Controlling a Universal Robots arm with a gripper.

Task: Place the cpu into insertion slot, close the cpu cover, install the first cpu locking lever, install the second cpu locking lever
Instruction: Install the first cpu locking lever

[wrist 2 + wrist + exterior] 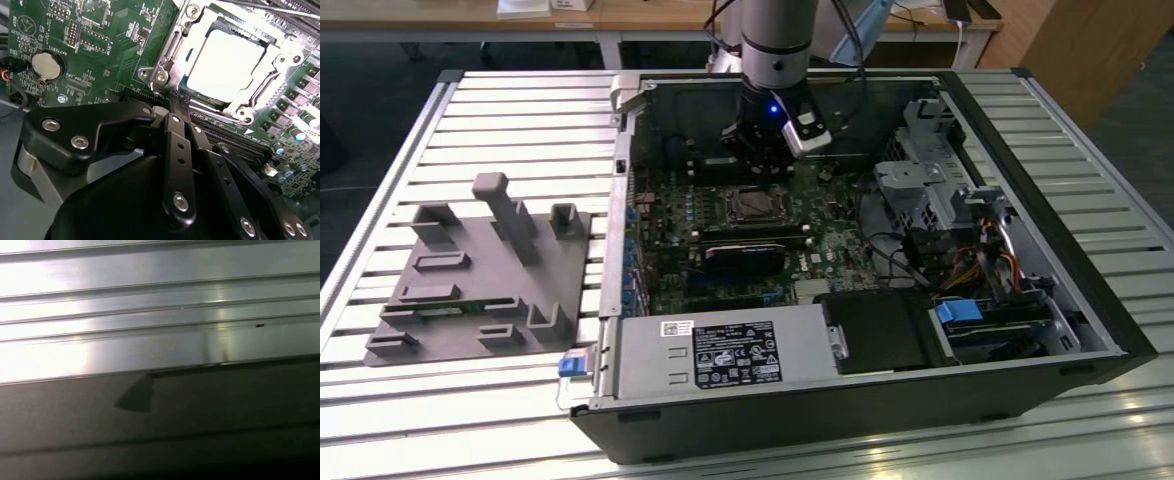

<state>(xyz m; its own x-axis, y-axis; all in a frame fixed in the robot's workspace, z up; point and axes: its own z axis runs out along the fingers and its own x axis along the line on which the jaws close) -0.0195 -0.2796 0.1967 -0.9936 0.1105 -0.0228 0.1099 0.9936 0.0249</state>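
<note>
Fingers (pixel 176 130) of the gripper (pixel 181 106) are being held pressed together with nothing between them, their tips poised just beside the edge of the insertion slot (pixel 170 55). Inside it, the cpu (pixel 225 65) is being framed by the cpu cover (pixel 280 55), lying flat over the chip. Around the socket, the green circuit board (pixel 115 45) is being housed in the open computer case (pixel 1041 150), resting on a slatted metal table (pixel 480 110)
</note>
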